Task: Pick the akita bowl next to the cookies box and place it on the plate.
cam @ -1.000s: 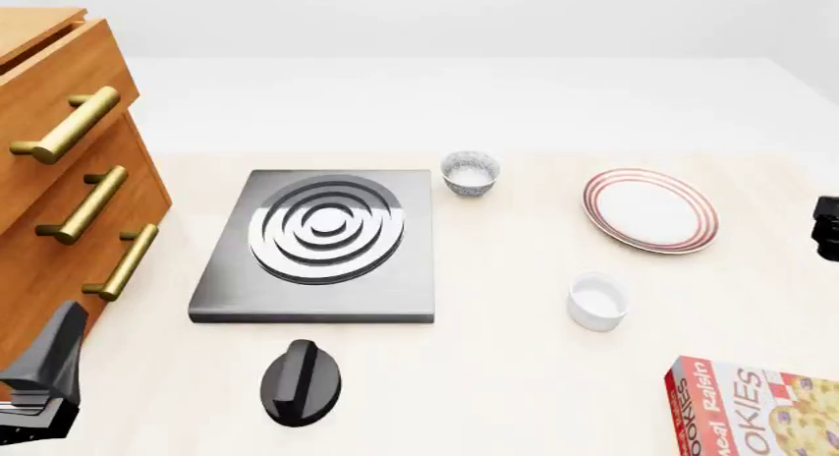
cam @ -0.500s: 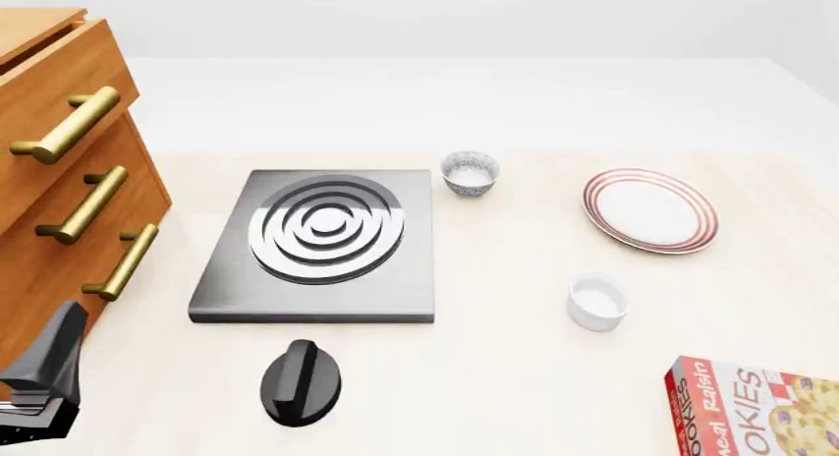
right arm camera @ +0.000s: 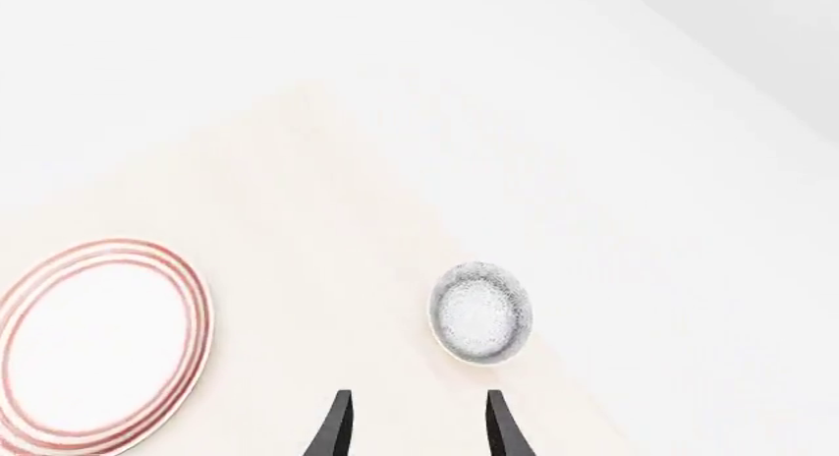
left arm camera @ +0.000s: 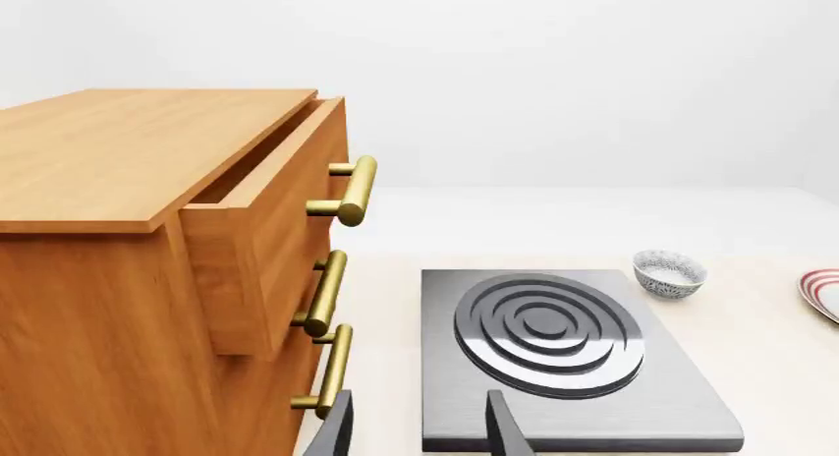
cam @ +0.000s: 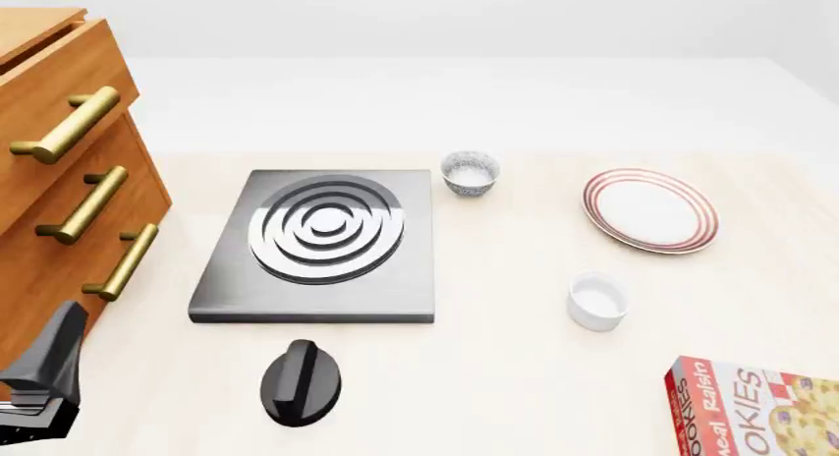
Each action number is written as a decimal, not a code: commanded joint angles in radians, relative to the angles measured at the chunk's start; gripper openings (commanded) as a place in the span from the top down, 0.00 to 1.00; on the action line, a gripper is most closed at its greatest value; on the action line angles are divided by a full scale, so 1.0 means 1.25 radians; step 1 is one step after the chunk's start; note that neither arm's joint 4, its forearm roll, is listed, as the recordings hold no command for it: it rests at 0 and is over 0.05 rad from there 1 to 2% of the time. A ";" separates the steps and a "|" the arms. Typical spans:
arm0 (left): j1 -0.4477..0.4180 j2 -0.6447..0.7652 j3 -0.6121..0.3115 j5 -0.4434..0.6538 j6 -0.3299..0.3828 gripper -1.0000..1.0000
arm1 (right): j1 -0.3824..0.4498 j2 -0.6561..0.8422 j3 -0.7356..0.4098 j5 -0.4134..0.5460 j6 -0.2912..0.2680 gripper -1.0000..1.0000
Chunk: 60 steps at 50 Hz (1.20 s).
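Observation:
In the right wrist view a speckled akita bowl (right arm camera: 481, 313) lies on the table just beyond my right gripper (right arm camera: 417, 397), which is open and empty. The red-ringed plate (right arm camera: 92, 348) lies off to one side of it. The cookies box (cam: 754, 407) shows only at the front view's bottom right corner, so I cannot tell how near that bowl is to it. A second speckled bowl (cam: 470, 172) stands beside the stove plate, left of the plate (cam: 649, 210). My left gripper (cam: 53, 350) rests at the front left, open and empty (left arm camera: 417, 397). The right gripper is outside the front view.
A wooden drawer cabinet (cam: 66, 181) with brass handles fills the left side, its top drawer slightly open (left arm camera: 262, 210). A grey stove plate (cam: 321, 240) with rings lies mid-table, a black knob (cam: 301, 381) in front of it. A plain white cup (cam: 596, 302) stands between plate and cookies box.
One second ago the right gripper showed at the front view's right edge beside the plate. It has since left that view. Nothing on the table has moved.

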 commanded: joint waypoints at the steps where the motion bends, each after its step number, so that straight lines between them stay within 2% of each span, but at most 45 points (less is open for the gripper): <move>1: 0.000 0.000 0.000 0.000 0.000 0.00 | -0.058 0.077 -0.115 0.064 0.019 0.00; 9: 0.000 0.000 0.000 0.000 0.000 0.00 | -0.099 0.131 -0.213 0.124 0.023 0.00; 15: 0.000 0.000 0.000 0.000 0.000 0.00 | -0.133 0.174 -0.271 0.162 0.041 0.00; 18: 0.000 0.000 0.000 0.000 0.000 0.00 | -0.160 0.196 -0.305 0.183 0.025 0.00; 22: 0.000 0.000 0.000 0.000 0.000 0.00 | -0.176 0.223 -0.352 0.216 0.046 0.00; 28: 0.000 0.000 0.000 0.000 0.000 0.00 | -0.195 0.254 -0.398 0.244 0.047 0.00; 37: 0.000 0.000 0.000 0.000 0.000 0.00 | -0.180 0.290 -0.452 0.278 0.073 0.00; 39: 0.000 0.000 0.000 0.000 0.000 0.00 | -0.159 0.300 -0.458 0.285 0.118 0.00; 42: 0.000 0.000 0.000 0.000 0.000 0.00 | -0.171 0.309 -0.474 0.290 0.102 0.00; 48: 0.000 0.000 0.000 0.000 0.000 0.00 | -0.169 0.329 -0.488 0.292 0.113 0.00; 60: 0.000 0.000 0.000 0.000 0.000 0.00 | -0.177 0.355 -0.495 0.277 0.105 0.00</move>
